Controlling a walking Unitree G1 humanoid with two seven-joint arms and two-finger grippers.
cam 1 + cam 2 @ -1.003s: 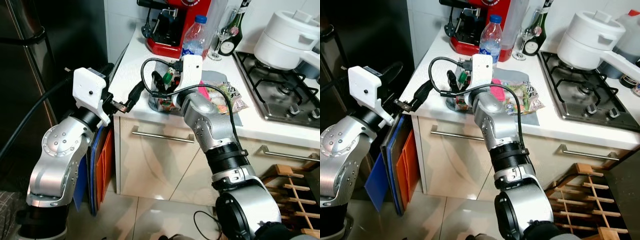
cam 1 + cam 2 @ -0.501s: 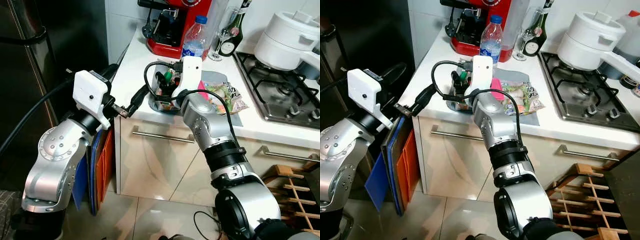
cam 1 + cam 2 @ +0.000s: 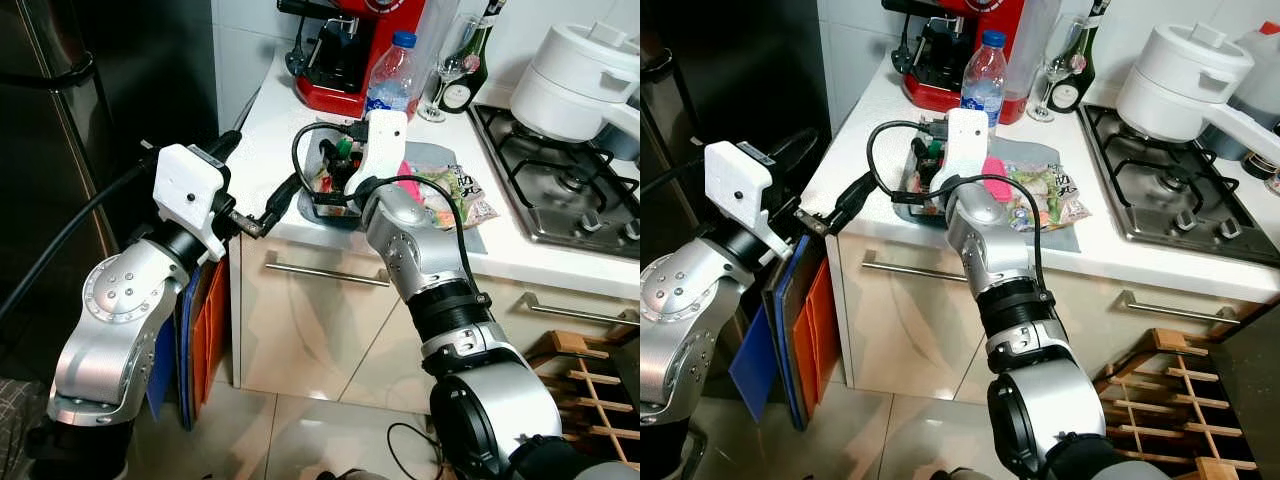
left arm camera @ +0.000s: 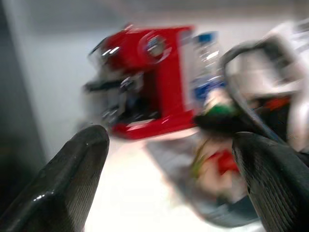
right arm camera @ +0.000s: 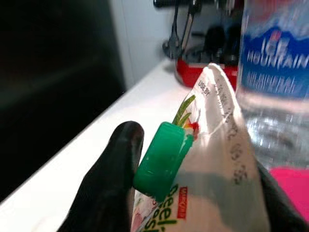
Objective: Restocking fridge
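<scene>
Carton point(image 5: 212, 159) with green cap point(image 5: 161, 162): clamped between the black fingers point(image 5: 108, 188) of the right gripper point(image 3: 330, 170), above the white counter point(image 3: 270, 140) near its front edge, tilted. Water bottle point(image 3: 392, 75) and red coffee machine point(image 3: 350, 50): behind it on the counter. Packet of vegetables point(image 3: 455, 190): flat on the counter beside the stove point(image 3: 560, 180). Left gripper point(image 4: 178, 179): spread wide, holding nothing, beside the counter's corner, next to the dark fridge point(image 3: 60, 150).

Glossy red plastic coffee machine point(image 3: 352, 45) at twelve o'clock; clear plastic bottle point(image 3: 392, 80) beside it. A printed carton point(image 5: 219, 159) with a smooth green plastic cap point(image 5: 161, 162). Matt white worktop point(image 3: 262, 150), brushed metal hob point(image 3: 560, 185), raw wood rack point(image 3: 590, 385) at four o'clock.
</scene>
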